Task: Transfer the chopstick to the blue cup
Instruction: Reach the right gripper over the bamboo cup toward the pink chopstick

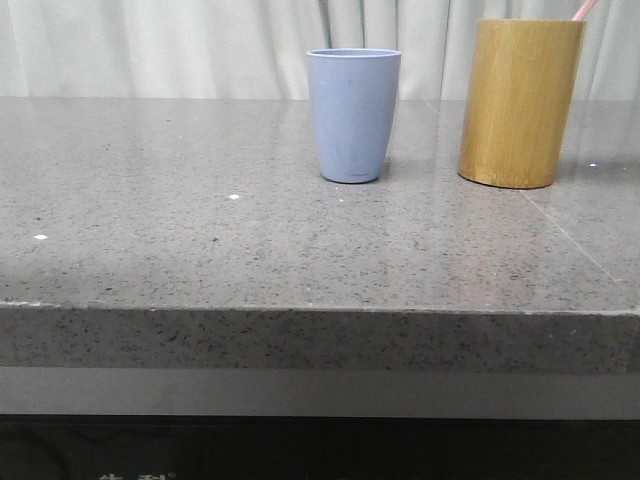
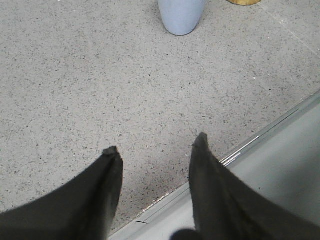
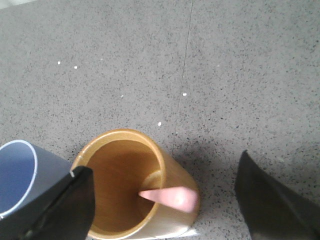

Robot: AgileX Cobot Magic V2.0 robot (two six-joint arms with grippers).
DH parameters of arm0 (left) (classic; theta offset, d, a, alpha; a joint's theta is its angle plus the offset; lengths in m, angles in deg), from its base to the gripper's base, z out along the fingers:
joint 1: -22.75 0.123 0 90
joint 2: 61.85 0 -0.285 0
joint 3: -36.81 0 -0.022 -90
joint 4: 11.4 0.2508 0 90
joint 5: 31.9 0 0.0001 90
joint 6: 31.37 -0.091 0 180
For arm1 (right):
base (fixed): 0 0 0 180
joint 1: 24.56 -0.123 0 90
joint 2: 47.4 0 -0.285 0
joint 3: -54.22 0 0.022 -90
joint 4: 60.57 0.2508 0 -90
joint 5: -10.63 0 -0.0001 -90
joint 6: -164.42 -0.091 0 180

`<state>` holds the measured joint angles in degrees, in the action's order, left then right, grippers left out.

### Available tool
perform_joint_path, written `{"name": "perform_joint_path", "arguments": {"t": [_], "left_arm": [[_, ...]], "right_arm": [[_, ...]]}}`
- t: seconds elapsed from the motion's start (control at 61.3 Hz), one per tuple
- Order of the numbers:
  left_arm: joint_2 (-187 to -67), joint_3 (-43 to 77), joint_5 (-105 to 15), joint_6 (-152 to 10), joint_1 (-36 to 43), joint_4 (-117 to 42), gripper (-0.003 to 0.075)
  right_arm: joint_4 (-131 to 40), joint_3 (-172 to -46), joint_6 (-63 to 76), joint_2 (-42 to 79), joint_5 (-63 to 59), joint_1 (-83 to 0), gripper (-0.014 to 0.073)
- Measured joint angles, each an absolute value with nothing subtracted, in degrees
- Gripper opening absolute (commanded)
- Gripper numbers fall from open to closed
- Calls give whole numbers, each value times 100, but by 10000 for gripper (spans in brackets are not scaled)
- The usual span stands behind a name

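The blue cup (image 1: 353, 115) stands upright at the back middle of the stone table, with the bamboo holder (image 1: 520, 102) to its right. The pale pink chopstick (image 1: 584, 9) leans in the holder, its tip poking above the rim at the right. In the right wrist view the chopstick (image 3: 171, 196) points up out of the holder (image 3: 175, 180), between the spread fingers of my open right gripper (image 3: 162, 170), which hovers above it; the cup (image 3: 17, 175) is beside it. My left gripper (image 2: 156, 145) is open and empty over the table's front edge, the cup (image 2: 181, 15) far beyond it.
The grey speckled table (image 1: 200, 220) stretches wide to the left and front of the cups. Its front edge (image 2: 240, 150) runs under my left fingers. A pale curtain (image 1: 150, 45) hangs behind the table.
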<state>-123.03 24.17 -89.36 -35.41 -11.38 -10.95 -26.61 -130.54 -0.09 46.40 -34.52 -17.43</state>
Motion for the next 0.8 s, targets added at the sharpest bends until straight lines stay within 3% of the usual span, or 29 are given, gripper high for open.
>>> {"name": "perform_joint_path", "arguments": {"t": [0.261,0.424,0.538,0.799], "left_arm": [[-12261,2408,-8936,-3541,-1138,-1095,314],[-12261,2405,-8935,-3528,-1138,-1095,314],[-12261,2405,-8935,-3529,-1138,-1095,314],[-12261,2405,-8935,-3529,-1138,-1095,314]], "right_arm": [[-2555,-13054,101,4679,-3431,-1743,164],[-2438,-13064,185,4679,-3398,-1743,-11],[-2380,-13083,281,4679,-3386,-1743,-70],[-2453,-13617,729,4667,-3789,-1743,-68]]}}
